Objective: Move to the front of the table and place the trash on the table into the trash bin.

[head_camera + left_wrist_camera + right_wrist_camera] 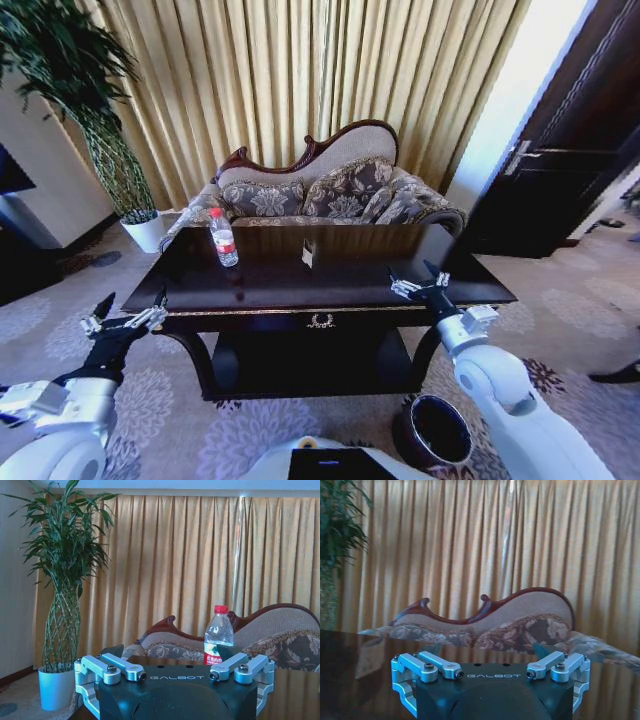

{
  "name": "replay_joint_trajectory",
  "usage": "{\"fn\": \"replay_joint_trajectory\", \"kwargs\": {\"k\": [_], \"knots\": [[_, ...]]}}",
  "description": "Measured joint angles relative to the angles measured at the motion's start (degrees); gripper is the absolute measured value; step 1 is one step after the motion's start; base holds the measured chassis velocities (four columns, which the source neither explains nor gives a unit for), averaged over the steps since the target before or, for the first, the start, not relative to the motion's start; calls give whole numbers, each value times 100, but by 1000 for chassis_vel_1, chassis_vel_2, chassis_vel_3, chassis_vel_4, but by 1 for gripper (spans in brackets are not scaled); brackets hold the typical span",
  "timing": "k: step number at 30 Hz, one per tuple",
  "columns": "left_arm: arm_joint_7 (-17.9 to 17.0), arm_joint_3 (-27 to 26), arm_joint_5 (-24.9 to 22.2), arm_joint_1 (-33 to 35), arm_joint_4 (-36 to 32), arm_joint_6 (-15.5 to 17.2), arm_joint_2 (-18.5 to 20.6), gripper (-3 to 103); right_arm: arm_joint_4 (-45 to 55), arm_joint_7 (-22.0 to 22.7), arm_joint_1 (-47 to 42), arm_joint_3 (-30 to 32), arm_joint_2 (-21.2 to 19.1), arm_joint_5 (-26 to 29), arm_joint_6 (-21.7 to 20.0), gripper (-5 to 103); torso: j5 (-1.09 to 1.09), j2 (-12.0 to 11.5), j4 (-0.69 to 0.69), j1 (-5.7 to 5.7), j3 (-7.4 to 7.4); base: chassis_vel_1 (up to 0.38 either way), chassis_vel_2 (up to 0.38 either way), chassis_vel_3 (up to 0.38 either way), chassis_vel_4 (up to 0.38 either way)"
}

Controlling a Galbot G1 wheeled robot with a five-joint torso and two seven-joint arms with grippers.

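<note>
The desk (pixel 330 290) stands square before the robot, within reach. The trash bin (pixel 436 430) sits on the carpet by its front right leg. Both grippers, left (pixel 128 312) and right (pixel 418 282), hover at the front edge, fingers spread and empty, "GALBOT" printed on each. The bottle (pixel 224 238), red-labelled, stands upright toward the back-left.
</note>
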Motion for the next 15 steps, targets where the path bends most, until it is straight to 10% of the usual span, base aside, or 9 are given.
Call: {"fn": "replay_joint_trajectory", "kwargs": {"k": [15], "knots": [[-11,-387,-68,220,0,-25,-62,100,649,366,893,-612,-1474,1937,-1302,100,-1,0,1,0,0,0,0,0,0]]}}
